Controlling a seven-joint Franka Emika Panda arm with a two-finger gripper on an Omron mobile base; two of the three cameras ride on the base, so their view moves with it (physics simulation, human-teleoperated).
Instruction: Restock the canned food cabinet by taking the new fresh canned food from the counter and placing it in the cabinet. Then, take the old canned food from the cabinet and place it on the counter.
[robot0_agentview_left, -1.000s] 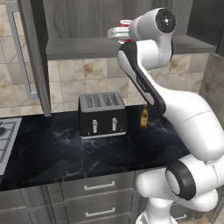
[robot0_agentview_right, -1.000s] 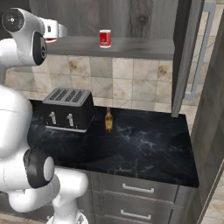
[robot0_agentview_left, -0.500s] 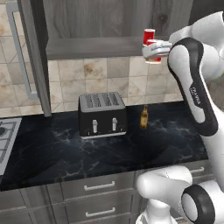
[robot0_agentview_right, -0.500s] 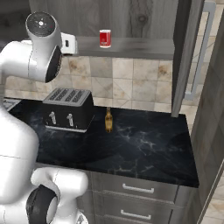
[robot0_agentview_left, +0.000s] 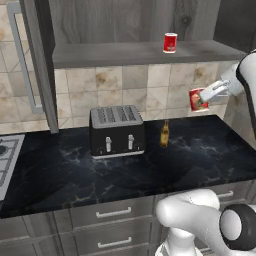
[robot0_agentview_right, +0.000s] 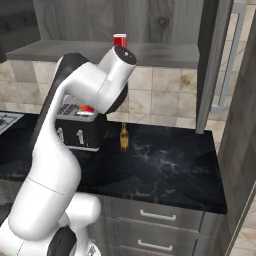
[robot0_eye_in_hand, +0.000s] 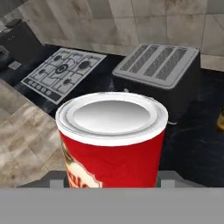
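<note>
The gripper (robot0_agentview_left: 204, 98) is clamped on the old canned food (robot0_agentview_left: 198, 99), above the counter (robot0_agentview_left: 200, 150). New can (robot0_agentview_left: 170, 42) sits in the cabinet (robot0_agentview_left: 125, 52). Best lowered level onto bare marble, clear of the bottle (robot0_agentview_left: 164, 134), before release.

even, soft rendered light, faint shadows, slightly blurry, no glare.

Two red cans (robot0_agentview_left: 170, 42) (robot0_agentview_left: 198, 99), one toaster (robot0_agentview_left: 117, 131), one bottle (robot0_agentview_left: 164, 133)

1. Held can (robot0_eye_in_hand: 113, 144): red, silvery lid, yellow-orange picture label.
2. Shelf can (robot0_agentview_left: 170, 42): plain deep red.
3. Counter (robot0_agentview_left: 200, 155): black, thin white veins.
4. Toaster (robot0_agentview_left: 117, 131): black.
5. Bottle (robot0_agentview_left: 164, 134): brown.
</note>
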